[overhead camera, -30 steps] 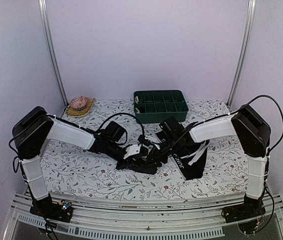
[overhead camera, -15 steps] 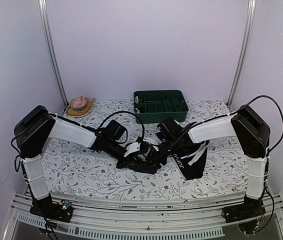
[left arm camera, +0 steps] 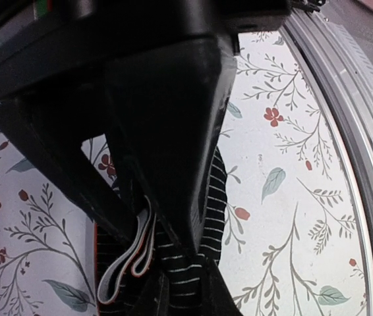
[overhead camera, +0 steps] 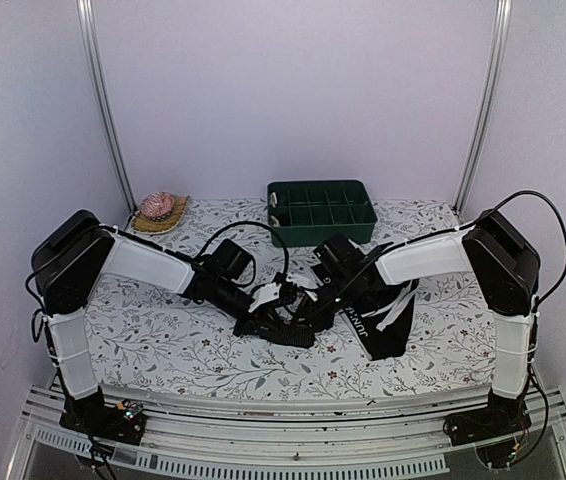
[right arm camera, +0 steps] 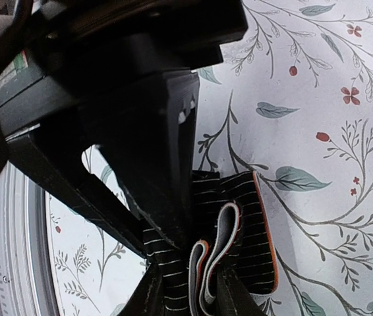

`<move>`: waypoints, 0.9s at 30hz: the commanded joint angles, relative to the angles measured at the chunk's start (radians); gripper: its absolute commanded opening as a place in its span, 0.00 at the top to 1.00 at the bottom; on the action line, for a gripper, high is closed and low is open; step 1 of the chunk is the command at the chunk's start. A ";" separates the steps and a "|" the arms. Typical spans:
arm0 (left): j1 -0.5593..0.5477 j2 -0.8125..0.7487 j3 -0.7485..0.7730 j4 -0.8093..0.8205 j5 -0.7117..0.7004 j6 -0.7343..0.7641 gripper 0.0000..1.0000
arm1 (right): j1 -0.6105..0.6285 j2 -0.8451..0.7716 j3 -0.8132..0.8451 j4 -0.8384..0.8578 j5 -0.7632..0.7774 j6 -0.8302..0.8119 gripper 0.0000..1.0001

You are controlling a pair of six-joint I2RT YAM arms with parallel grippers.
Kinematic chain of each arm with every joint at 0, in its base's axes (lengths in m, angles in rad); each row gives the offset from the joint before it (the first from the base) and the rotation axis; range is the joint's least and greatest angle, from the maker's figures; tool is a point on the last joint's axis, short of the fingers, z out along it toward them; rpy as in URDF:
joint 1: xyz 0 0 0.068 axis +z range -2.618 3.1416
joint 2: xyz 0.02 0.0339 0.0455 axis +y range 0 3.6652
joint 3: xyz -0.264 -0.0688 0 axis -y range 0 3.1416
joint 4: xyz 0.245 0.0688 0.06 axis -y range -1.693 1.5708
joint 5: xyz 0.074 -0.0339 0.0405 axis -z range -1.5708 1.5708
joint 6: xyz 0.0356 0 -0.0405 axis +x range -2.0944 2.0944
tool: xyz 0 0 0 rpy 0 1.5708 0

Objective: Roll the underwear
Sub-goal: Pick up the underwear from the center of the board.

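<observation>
Reaching inward from both sides, the arms stretch low and, as we see it, meet over the middle of the tabletop [overhead camera: 163, 340]. The left tool [left arm camera: 157, 253] and the right tool [right arm camera: 160, 263] each sit clamped on the striped underwear [overhead camera: 288, 330] bunched between them; the other black pair [overhead camera: 388, 325] lies just beside, rightward.

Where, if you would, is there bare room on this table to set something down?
Bare floral tablecloth front-left, between left arm and near edge, and far right, between the loose black fabric underwear and right arm. Crowded centre: left tool and right tool on the black striped fabric underwear.
</observation>
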 commanded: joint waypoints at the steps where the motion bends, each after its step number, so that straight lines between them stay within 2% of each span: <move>1: 0.021 0.058 0.005 -0.035 -0.094 -0.025 1.00 | 0.028 0.038 0.008 -0.060 -0.016 -0.017 0.87; 3: 0.023 0.053 0.005 -0.036 -0.092 -0.027 0.98 | 0.029 0.040 0.012 -0.070 -0.020 -0.019 0.95; 4: 0.025 0.045 0.005 -0.037 -0.087 -0.027 0.92 | 0.027 0.039 0.013 -0.070 -0.020 -0.020 0.97; 11: 0.055 -0.152 -0.050 -0.036 -0.075 -0.005 0.49 | 0.006 -0.011 -0.008 -0.064 0.012 0.007 0.98; 14: 0.070 -0.228 -0.068 -0.040 -0.090 -0.001 0.36 | -0.016 -0.053 -0.026 -0.044 0.039 0.028 0.98; 16: 0.086 -0.276 -0.071 -0.044 -0.099 -0.003 0.28 | -0.029 -0.082 -0.035 -0.034 0.072 0.050 0.98; 20: 0.130 -0.317 -0.057 0.003 -0.184 -0.055 0.03 | -0.051 -0.138 -0.032 -0.017 0.184 0.106 0.98; 23: 0.170 -0.299 -0.020 0.071 -0.288 -0.142 0.01 | -0.055 -0.188 -0.014 -0.001 0.288 0.136 0.98; 27: 0.225 -0.207 0.115 0.051 -0.340 -0.230 0.01 | -0.058 -0.219 0.040 0.001 0.455 0.174 0.98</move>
